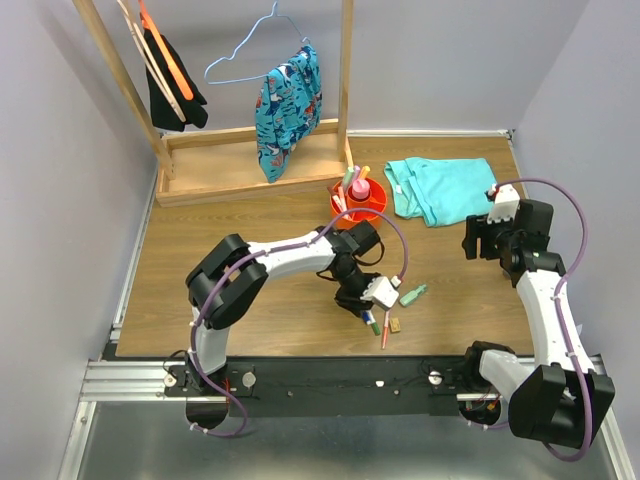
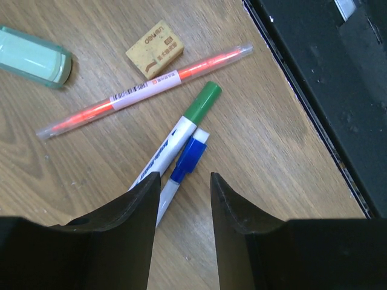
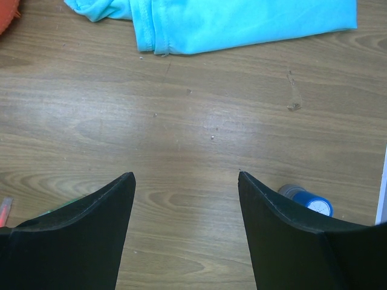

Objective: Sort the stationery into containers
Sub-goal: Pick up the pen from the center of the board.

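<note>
My left gripper [image 2: 184, 175] is open low over the table, near its front edge [image 1: 362, 308]. A blue-capped white pen [image 2: 187, 158] lies with its barrel running in between the fingers, close to the left finger. A green-capped white pen [image 2: 181, 127] lies against it. Just beyond are a thin orange pen [image 2: 151, 90], a tan eraser [image 2: 155, 48] and a green highlighter [image 2: 33, 57]. The orange-red bowl [image 1: 378, 207] stands further back and holds a pink bottle [image 1: 360, 188] and several highlighters. My right gripper [image 3: 186, 175] is open and empty over bare wood.
A teal cloth [image 1: 440, 188] lies at the back right, also in the right wrist view [image 3: 242, 21]. A small blue-and-grey cylinder [image 3: 308, 200] lies by my right finger. A wooden rack [image 1: 250, 160] with hangers and a patterned garment stands at the back.
</note>
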`<state>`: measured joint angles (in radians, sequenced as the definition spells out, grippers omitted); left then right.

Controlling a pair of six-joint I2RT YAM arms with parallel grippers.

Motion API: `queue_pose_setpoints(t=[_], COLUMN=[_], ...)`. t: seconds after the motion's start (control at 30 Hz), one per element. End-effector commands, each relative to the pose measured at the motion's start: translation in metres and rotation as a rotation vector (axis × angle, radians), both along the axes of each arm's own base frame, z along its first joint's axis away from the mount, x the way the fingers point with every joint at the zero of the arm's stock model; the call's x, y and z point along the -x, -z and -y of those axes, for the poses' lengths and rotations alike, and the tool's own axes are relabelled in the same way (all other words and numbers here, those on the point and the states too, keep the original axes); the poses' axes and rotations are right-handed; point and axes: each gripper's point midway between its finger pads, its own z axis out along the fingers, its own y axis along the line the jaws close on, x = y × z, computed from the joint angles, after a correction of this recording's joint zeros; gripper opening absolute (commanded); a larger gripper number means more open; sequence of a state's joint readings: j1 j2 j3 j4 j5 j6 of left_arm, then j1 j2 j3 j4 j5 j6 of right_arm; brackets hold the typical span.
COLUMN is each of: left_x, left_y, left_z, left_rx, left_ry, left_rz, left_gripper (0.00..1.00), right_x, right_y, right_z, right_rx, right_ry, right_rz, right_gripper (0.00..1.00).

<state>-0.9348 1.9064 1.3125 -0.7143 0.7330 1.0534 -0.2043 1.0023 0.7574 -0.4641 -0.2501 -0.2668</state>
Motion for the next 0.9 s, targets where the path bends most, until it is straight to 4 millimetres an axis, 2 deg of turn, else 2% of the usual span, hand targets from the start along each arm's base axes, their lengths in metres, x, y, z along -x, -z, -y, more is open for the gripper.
queue_pose_setpoints(t=[0.0, 0.23, 0.5, 0.73, 0.87], left_x=[0.010, 0.019, 0.023, 0.031, 0.035], left_y=[0.011, 0.030, 0.039, 0.051, 0.054], left_z=[0.006, -0.001, 0.000, 0.000, -0.006], left_rx=[-0.008, -0.039, -0.038, -0.056, -0.077], left_ry=[0.008, 0.010, 0.012, 0.040, 0.039], left_rz=[-0.030, -0.054, -0.061, -0.057, -0.066], left_gripper=[0.47, 0.45, 0.43, 0.35, 0.25], right_x=[0.006, 0.007, 0.009, 0.010, 0.012], right_y=[0.007, 0.009, 0.011, 0.011, 0.011], right_z=[0.001, 0.002, 0.002, 0.002, 0.002], right_rx=[0.018, 0.024, 0.034, 0.037, 0.045], right_ry=[-0.014, -0.018, -0.023, -0.030, -0.033], right_rz=[-0.017, -0.024, -0.031, -0.032, -0.025], right_gripper=[0.77, 0.77, 0.77, 0.77, 0.77])
